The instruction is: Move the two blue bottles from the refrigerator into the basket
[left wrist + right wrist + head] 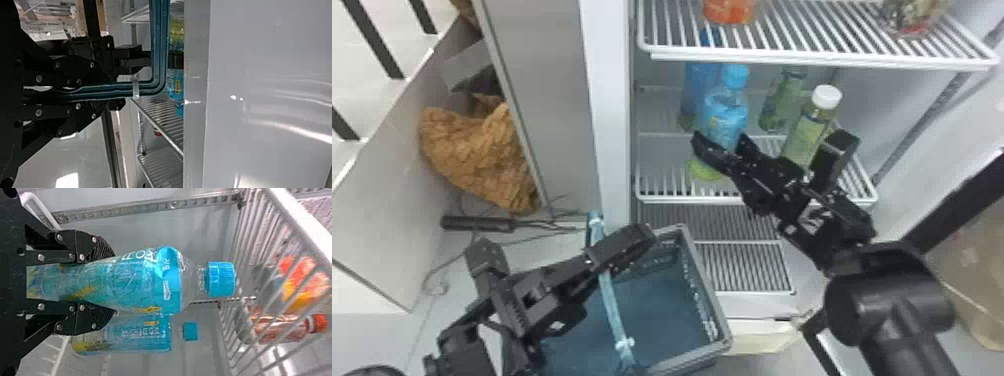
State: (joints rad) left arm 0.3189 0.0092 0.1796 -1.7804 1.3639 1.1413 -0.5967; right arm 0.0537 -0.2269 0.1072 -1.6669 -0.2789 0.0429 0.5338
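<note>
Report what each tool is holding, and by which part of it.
The right tool holds the nearer blue bottle around its lower half; the left tool holds the basket handle near a bend.

Green bottles on the middle rack, clutter on the floor

Two greenish bottles stand upright on the middle wire rack [664, 194], toward its right: a white-capped bottle [804, 140] nearer, and a second green bottle [780, 105] behind and left of it. On the upper rack [812, 54], an orange container [729, 11] rests at left and what may be a dark-and-red package [912, 16] at right. The right wrist view shows an orange-capped bottle [280, 327] through wires. Far to the left, outside, lies a crumpled brown material [482, 155]; nearer, a black power strip [477, 223] sits on the floor among thin cables.
</note>
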